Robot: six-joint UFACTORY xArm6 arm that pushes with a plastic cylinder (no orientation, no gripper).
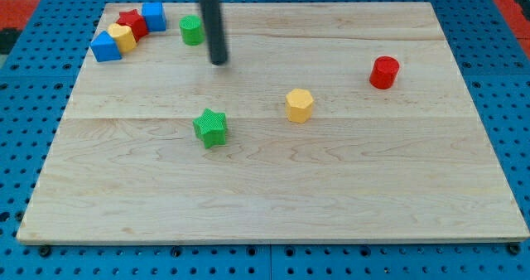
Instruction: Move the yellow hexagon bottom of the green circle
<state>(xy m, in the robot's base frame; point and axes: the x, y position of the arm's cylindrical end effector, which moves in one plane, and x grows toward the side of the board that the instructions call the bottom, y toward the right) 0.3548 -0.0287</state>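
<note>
1. Wooden board point(273, 189) lying on a blue pegboard table point(33, 106), seen from above at a slant.
2. No claw fitted: only a straight dark rod, so nothing to open, close or grip.
3. My tip point(219, 62) down on the board, just to the view's right of the green circle point(192, 30) and slightly toward the view's bottom; close to it, contact not discernible.
4. Yellow hexagon point(299, 105) well apart from the green circle, toward the view's right and bottom, roughly mid-board; not touched by my tip.
5. Green star point(210, 127) toward the view's bottom from the green circle, a little to the right, well clear of it.
6. Red cylinder point(384, 72) far to the view's right of the green circle, past the yellow hexagon.
7. Cluster to the view's left of the green circle, near the board's top left corner: blue cube point(153, 16) nearest, then red star point(132, 21), a second yellow block point(122, 37) of unclear shape, and a blue block point(105, 46) farthest left; pieces packed together, apparently touching.
</note>
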